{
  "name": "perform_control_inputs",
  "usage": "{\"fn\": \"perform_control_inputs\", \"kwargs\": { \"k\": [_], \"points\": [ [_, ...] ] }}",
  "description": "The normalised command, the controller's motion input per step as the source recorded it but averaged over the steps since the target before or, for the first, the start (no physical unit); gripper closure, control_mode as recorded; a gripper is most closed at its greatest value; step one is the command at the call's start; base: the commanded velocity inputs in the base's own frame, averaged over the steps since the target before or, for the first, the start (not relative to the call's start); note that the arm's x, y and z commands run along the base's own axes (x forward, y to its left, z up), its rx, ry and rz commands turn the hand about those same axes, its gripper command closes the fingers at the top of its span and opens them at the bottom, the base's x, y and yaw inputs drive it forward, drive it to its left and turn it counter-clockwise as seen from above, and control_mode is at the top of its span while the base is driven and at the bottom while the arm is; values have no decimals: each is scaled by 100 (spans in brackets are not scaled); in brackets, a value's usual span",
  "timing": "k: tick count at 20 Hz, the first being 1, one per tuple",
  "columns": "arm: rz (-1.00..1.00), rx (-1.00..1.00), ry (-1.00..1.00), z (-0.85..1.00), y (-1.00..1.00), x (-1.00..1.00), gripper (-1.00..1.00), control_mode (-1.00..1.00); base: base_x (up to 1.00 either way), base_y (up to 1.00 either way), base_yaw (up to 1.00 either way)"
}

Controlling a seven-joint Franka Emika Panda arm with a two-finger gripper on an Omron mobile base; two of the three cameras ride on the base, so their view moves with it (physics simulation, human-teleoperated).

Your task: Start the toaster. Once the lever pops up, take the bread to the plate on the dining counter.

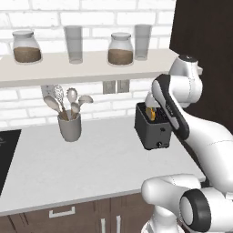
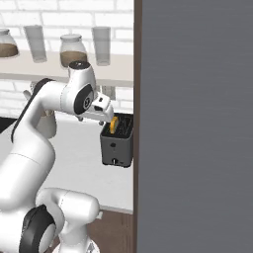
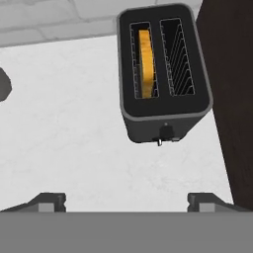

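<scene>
We begin with the worktop [image 1: 91,159], pale grey under a brick wall, with a dark tall panel [image 3: 232,99] closing it off at 3 o'clock in the hand view. The toaster [image 3: 165,74] stands on it just beside that panel, at 1 o'clock from the view's centre, with its narrow face turned toward us. The bread [image 3: 145,63] sits upright in the left slot, its golden top edge standing a little proud of the slot in the base views. The right slot is bare. On the narrow face, at 6 o'clock of the toaster, sits the small lever [image 3: 165,133] with a pale tip.

Our end effector [image 3: 128,200] hangs above the worktop, on the lever's side of the toaster and apart from it, fingers spread wide and holding nothing.

We judge the step to be pressing the lever. To do it well, we should narrow the fingers, shift toward 1 o'clock until one fingertip is over the lever, and push straight down along the face. The panel leaves little room at 3 o'clock, so we keep the wrist on the open side.
</scene>
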Motion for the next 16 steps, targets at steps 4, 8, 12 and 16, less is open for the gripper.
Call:
{"fn": "perform_control_inputs", "kwargs": {
  "k": [4, 8, 12, 16],
  "points": [
    [0, 0, 0, -31, -9, 0, -100, -100, 0, 0, 0],
    [0, 0, 0, -36, -9, 0, 100, -100, 0, 0, 0],
    [-2, 1, 0, -9, -9, 1, 100, -100, 0, 0, 0],
    [-1, 0, 0, -25, -21, 18, 100, -100, 0, 0, 0]
  ]
}}
